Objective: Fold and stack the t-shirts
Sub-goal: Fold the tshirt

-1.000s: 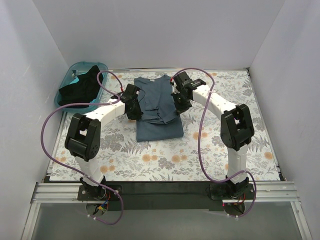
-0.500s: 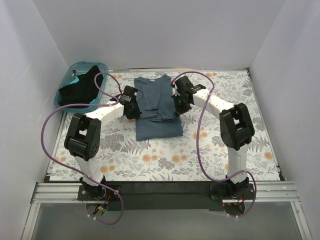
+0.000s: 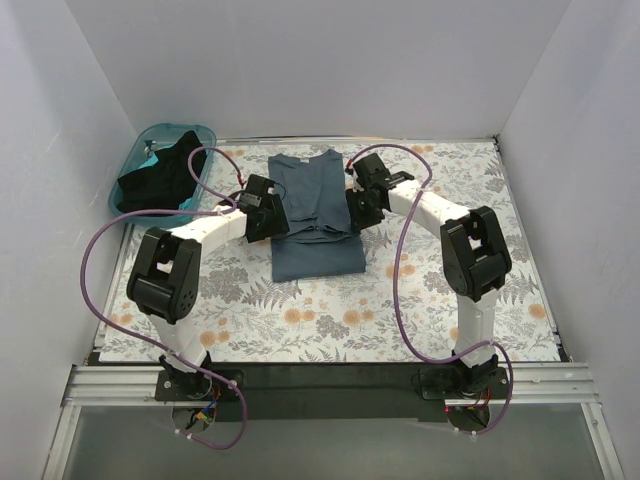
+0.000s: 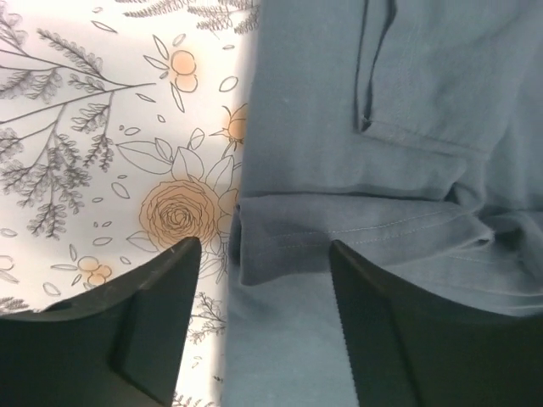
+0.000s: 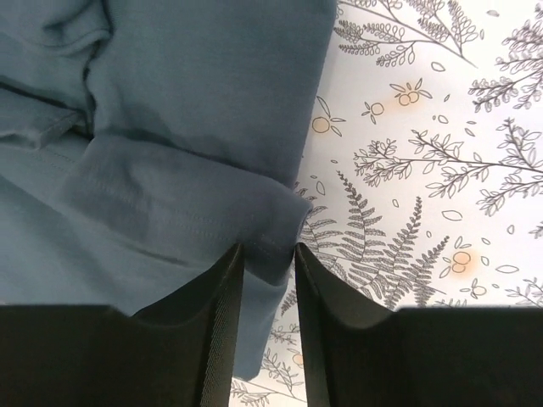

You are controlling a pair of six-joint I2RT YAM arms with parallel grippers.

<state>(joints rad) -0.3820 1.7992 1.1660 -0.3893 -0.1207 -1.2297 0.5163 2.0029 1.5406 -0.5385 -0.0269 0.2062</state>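
The slate blue-grey t-shirt (image 3: 315,215) lies folded on the flowered table cover, its lower part folded up toward the collar. My left gripper (image 3: 277,215) is at its left edge, open, with the folded hem (image 4: 339,229) lying loose between the wide-set jaws (image 4: 263,246). At the shirt's right edge my right gripper (image 3: 355,207) is open by a narrow gap (image 5: 267,248), and the folded corner of the shirt (image 5: 170,85) sits in that gap. A black t-shirt (image 3: 160,175) is heaped in the teal basket (image 3: 170,128).
The teal basket stands at the table's back left corner. White walls close in the left, back and right sides. Purple cables (image 3: 400,270) loop over both arms. The flowered cover (image 3: 330,320) stretches in front of the shirt.
Both grippers were shut on the shirt's folded sides and now stand open, the left wider. The fold has settled flat. Both wrists shifted slightly downward.
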